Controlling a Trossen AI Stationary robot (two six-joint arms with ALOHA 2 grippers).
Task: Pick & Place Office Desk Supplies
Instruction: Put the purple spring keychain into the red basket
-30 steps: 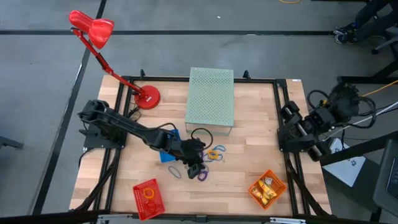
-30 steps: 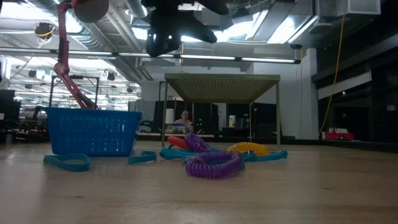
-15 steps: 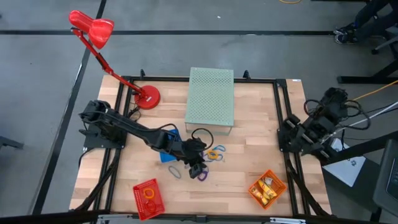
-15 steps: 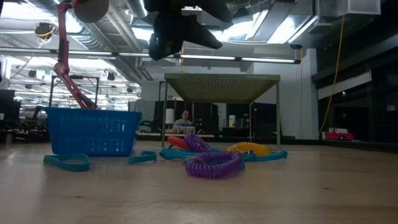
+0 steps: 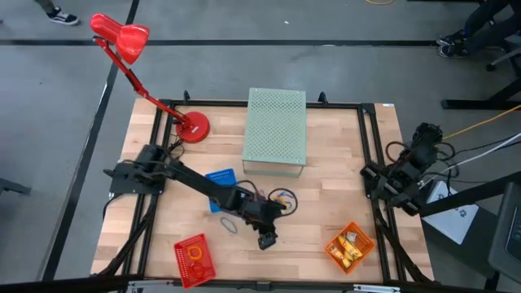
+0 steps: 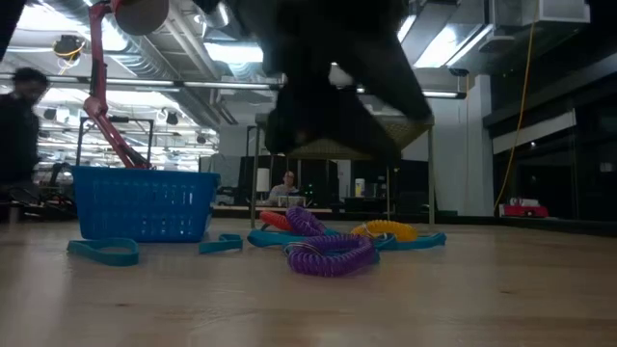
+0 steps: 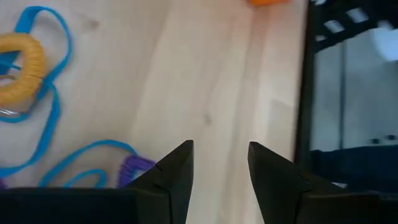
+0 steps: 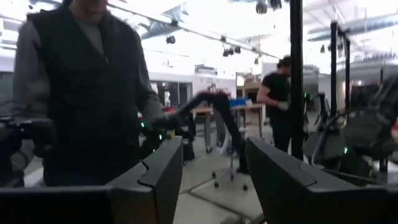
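The loose supplies lie on the wood in mid-table: a purple coil (image 6: 328, 255) (image 7: 138, 167), a yellow coil (image 6: 386, 229) (image 7: 22, 67), thin blue loops (image 7: 57, 106) (image 5: 230, 223) and pale blue bands (image 6: 101, 252). My left gripper (image 5: 267, 237) (image 7: 221, 158) is open and hovers above bare wood just on the near side of the pile, with the purple coil beside one finger. In the low view it is a dark blur (image 6: 337, 96) overhead. My right gripper (image 8: 211, 168) is open, and its arm (image 5: 404, 175) is folded back at the table's right edge, facing the room.
A blue mesh basket (image 6: 145, 202) (image 5: 218, 176) stands left of the pile. A red basket (image 5: 195, 259) and an orange basket (image 5: 350, 244) sit near the near edge. The pale green perforated box (image 5: 275, 126) and a red lamp's base (image 5: 193, 128) are at the far side. People stand beyond the table.
My left gripper has moved from above the purple coil toward the table's near edge and a little right, coming lower and closer to the low camera. The supplies have stayed put. My right arm has come down and turned at the right edge.
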